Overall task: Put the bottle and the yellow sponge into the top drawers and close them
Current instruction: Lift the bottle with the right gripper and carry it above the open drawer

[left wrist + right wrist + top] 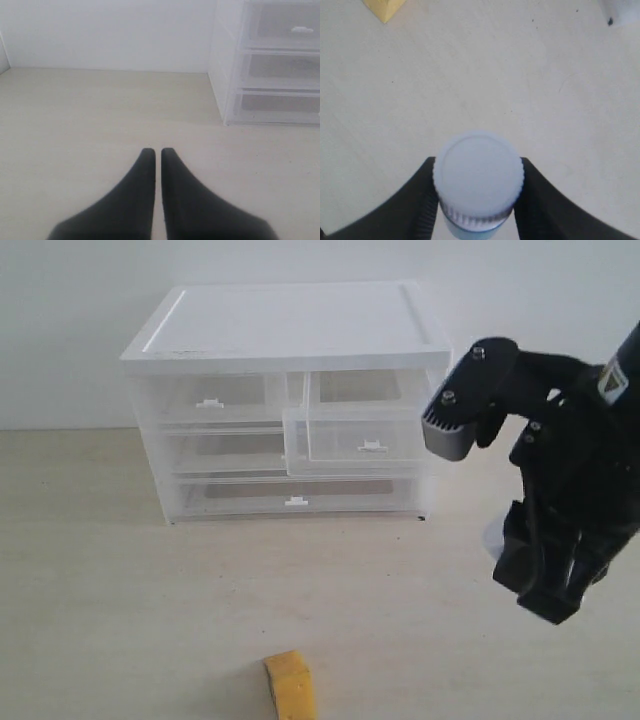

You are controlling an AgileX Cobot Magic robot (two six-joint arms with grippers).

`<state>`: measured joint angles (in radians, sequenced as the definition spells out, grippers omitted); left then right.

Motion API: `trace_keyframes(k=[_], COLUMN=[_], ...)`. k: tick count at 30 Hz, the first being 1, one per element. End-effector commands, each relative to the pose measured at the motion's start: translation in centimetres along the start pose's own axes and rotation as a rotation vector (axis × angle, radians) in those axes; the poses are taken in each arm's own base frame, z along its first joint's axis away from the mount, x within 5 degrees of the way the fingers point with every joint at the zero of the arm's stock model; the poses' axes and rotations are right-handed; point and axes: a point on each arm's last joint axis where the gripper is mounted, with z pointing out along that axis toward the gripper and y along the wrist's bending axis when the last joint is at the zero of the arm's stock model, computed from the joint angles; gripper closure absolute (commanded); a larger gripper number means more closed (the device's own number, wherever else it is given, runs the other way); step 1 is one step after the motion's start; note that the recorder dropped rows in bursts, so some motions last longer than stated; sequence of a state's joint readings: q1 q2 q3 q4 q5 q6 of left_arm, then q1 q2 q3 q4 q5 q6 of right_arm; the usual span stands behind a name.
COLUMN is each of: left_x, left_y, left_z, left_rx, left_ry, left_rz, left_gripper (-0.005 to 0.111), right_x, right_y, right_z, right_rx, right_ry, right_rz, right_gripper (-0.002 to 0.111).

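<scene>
The right gripper (478,166) is clamped on the bottle (478,175). Its 2 matte black fingers (417,202) press the opposite sides of the round white cap (478,150), which has a smooth flat top and a finely ribbed rim. A thin pale bluish edge shows under the cap. Whether the bottle stands on the table (485,75) or hangs above it, I cannot tell. In the exterior view the gripper hides the bottle, right of the cabinet (290,325).

The left gripper (156,152) is closed with nothing in it. Its 2 tapered black fingertips meet, leaving only a hairline slit, well above the bare table.

The sponge (290,687) is a small orange-yellow foam block with square edges. It lies on the table in front of the cabinet, well apart from both grippers.

The cabinet has a flat, opaque white top with a raised rim and clear plastic drawers with small white tabs (295,502). The top right drawer (365,435) is pulled well out. The top left drawer (210,395) sits flush. The 2 wide drawers (290,490) below are pushed in.

The table is pale with a faint wood grain. A white label (612,380) on the right arm is too small to read.
</scene>
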<state>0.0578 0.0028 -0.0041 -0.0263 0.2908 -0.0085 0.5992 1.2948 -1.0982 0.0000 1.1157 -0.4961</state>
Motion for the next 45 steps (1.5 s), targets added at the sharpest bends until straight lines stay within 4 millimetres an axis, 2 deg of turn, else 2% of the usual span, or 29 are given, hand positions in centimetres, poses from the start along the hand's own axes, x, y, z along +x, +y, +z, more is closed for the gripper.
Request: trace_keyframes(k=[1, 6, 12, 17, 22, 29, 33, 38, 45], left_x=[0.1, 0.1, 0.1, 0.1, 0.1, 0.1, 0.1, 0.1, 0.1], left_y=[0.0, 0.0, 0.0, 0.0, 0.0, 0.0, 0.0, 0.0, 0.0], left_z=[0.0, 0.0, 0.0, 0.0, 0.0, 0.0, 0.0, 0.0, 0.0], left_rx=[-0.001, -0.001, -0.001, -0.001, -0.001, -0.001, -0.001, -0.001, -0.001], left_ry=[0.002, 0.002, 0.002, 0.002, 0.002, 0.002, 0.002, 0.002, 0.002], left_rz=[-0.007, -0.007, -0.007, -0.007, -0.007, -0.007, -0.007, -0.007, -0.007], left_gripper=[0.102, 0.102, 0.102, 0.102, 0.102, 0.102, 0.102, 0.102, 0.102], right_x=[-0.9, -2.2, -4.4, -6.1, -7.9, -10.7, -11.6, -12.4, -12.6], right_y=[-0.9, -2.0, -3.2, -4.3, -5.4, -7.0, -7.7, -8.1, -8.1], right_z=[-2.8, -4.5, -4.9, -3.3, -0.7, 0.8, 2.0, 3.0, 3.4], right_rx=[0.069, 0.196, 0.380, 0.457, 0.505, 0.484, 0.424, 0.411, 0.415], right_ry=[-0.036, -0.108, -0.283, -0.319, -0.310, -0.287, -0.214, -0.208, -0.214], right_rz=[-0.208, -0.440, -0.528, -0.587, -0.636, -0.633, -0.627, -0.627, -0.630], right_gripper=[0.108, 0.108, 0.108, 0.108, 0.108, 0.108, 0.108, 0.108, 0.108])
